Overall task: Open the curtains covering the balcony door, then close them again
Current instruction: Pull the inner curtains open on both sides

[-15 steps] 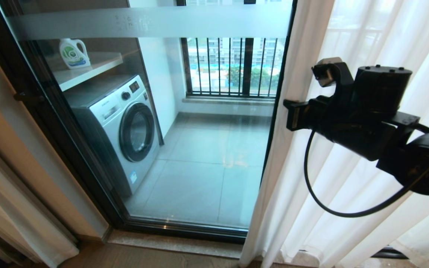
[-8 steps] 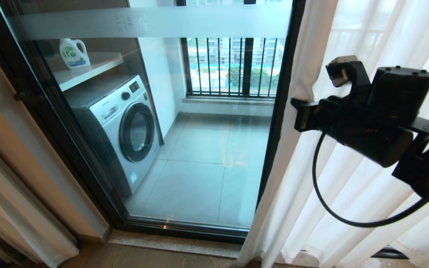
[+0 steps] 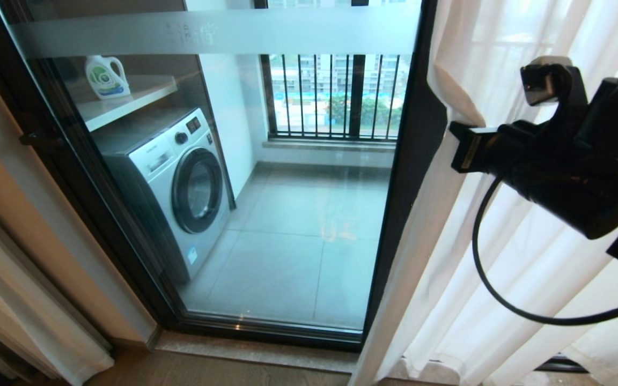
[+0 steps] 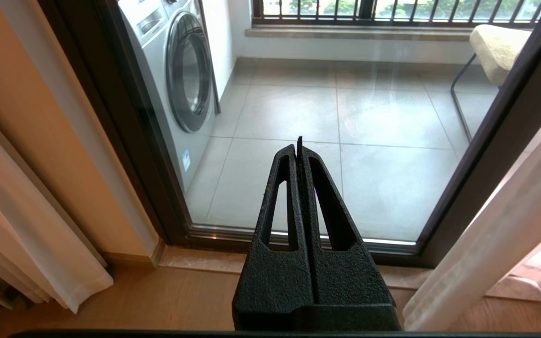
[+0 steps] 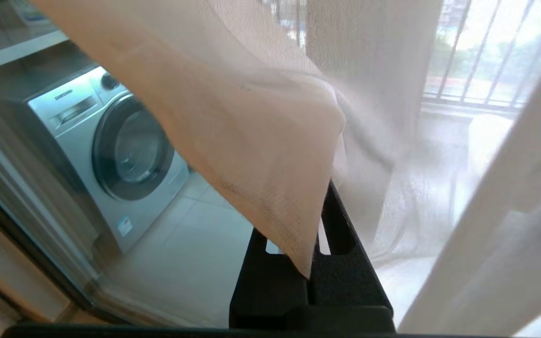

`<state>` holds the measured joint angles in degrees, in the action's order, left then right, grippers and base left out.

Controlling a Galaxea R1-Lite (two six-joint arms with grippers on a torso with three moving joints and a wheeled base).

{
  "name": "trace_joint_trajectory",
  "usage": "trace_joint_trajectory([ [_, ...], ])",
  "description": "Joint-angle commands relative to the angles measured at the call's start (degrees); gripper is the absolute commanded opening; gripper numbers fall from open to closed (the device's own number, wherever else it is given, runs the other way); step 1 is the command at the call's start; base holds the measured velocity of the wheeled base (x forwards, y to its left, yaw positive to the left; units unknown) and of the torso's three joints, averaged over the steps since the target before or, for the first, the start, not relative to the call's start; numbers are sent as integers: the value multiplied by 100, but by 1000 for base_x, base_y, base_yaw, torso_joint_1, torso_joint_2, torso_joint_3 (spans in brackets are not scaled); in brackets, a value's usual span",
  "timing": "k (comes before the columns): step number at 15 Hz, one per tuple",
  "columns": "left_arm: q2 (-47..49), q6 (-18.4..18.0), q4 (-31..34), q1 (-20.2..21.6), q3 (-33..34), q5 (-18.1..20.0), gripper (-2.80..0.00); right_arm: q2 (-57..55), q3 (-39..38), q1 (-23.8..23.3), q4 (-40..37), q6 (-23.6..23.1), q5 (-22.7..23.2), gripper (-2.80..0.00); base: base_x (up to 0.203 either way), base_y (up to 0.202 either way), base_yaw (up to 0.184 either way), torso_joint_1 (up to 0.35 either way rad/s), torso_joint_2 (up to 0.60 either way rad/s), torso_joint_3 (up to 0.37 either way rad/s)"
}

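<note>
Standing mostly bare, the balcony door (image 3: 287,187) shows its glass, with the curtains (image 3: 502,241) gathered along its right frame. Right gripper (image 3: 456,153) has jaws clamped on their edge; left gripper (image 4: 298,145) jaws closed, empty.

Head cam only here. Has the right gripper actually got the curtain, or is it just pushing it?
Observer: Got it. The right gripper is shut with a fold of the curtains pinched between its fingers.
Operator: Left arm? Not in my view.
Observer: The left gripper is shut and empty, pointing at the lower glass of the balcony door.
Operator: Anything on the balcony I can't see?
Observer: A chair with a pale cushion, near the railing.
</note>
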<state>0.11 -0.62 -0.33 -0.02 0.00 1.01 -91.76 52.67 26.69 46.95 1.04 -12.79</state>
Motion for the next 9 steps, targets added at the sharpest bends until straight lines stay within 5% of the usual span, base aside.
trace_joint_trajectory([
  [1, -2, 5, -2, -3, 0, 4, -280, 134, -195, -132, 149, 2, -8, -280, 0, 0, 0, 0, 0, 0],
  [9, -2, 9, -2, -5, 0, 5, -280, 711, -1166, -457, 483, -170, -57, -280, 0, 0, 0, 0, 0, 0],
])
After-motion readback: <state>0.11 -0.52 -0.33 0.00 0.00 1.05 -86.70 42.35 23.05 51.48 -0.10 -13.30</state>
